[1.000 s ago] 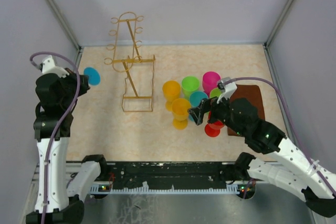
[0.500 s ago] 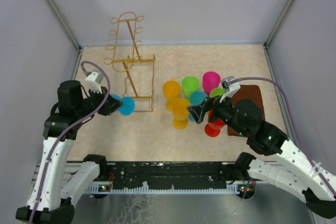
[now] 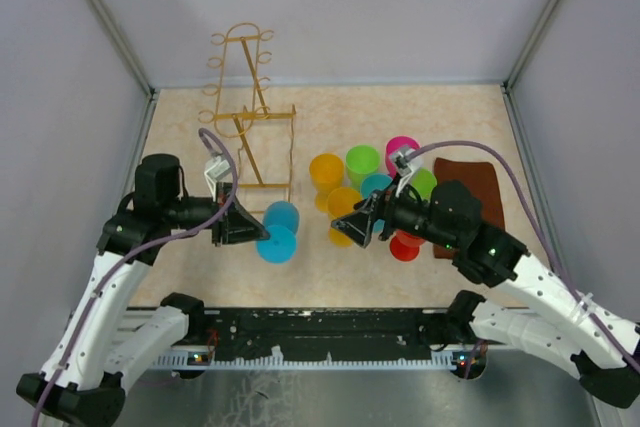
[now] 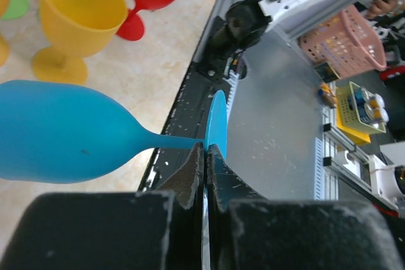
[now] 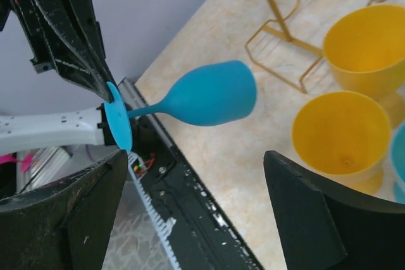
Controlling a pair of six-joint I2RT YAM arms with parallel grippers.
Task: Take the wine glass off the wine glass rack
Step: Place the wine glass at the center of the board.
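The wine glass rack (image 3: 250, 117) stands in the upper left of the top view, on the far left part of the desk (image 3: 430, 117). Below its base in the frame, left of centre, the wine glass (image 3: 280, 222) is held sideways in the air clear of the rack, its foot between the fingers of the left pincer (image 3: 262, 235), which reaches in from the left. Right of centre a cluster of glasses (image 3: 362, 162) stands upright on the desk. The right pincer (image 3: 360, 225) sits at the cluster's lower left edge, between it and the wine glass. A mat (image 3: 478, 187) lies flat at the cluster's right, near the desk's right edge
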